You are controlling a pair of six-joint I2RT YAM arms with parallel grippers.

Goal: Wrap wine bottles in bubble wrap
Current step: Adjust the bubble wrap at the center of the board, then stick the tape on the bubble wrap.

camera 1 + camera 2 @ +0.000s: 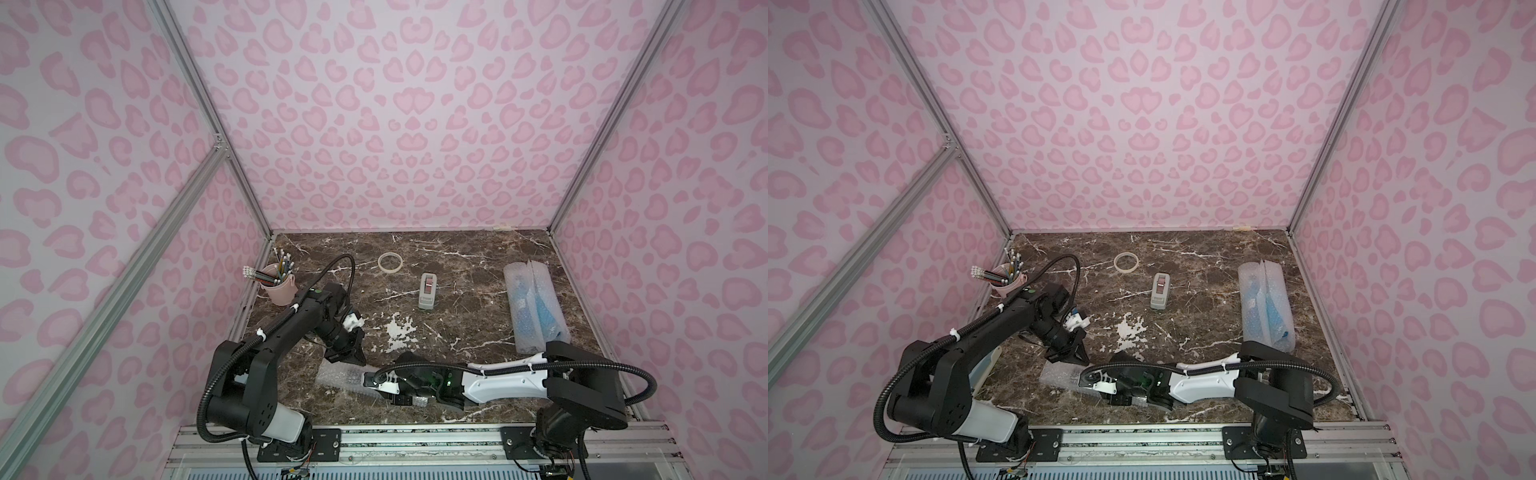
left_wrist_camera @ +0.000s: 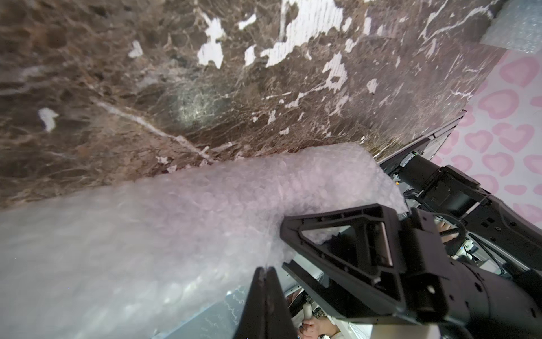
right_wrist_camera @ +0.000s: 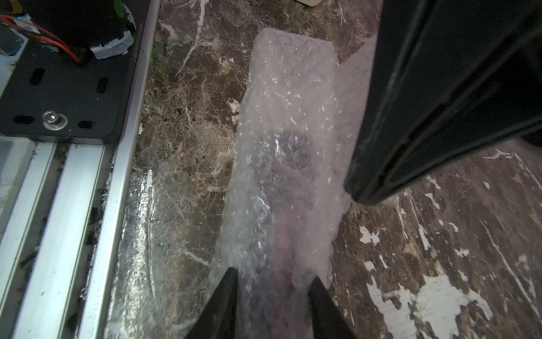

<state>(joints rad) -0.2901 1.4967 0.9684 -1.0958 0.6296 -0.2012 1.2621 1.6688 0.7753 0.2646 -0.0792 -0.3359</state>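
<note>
Near the table's front edge lies a bundle of bubble wrap. Through the wrap a dark purple wine bottle shows faintly. My right gripper is closed round one end of this bundle, a finger pressed on each side. My left gripper comes down from behind, shut, its tips pinching the wrap's edge. Two blue bottles rolled in bubble wrap lie at the right.
A pale tape roll and a grey tape dispenser sit at mid table. A pink cup of pencils stands at the left, behind my left arm. An aluminium rail runs along the front edge.
</note>
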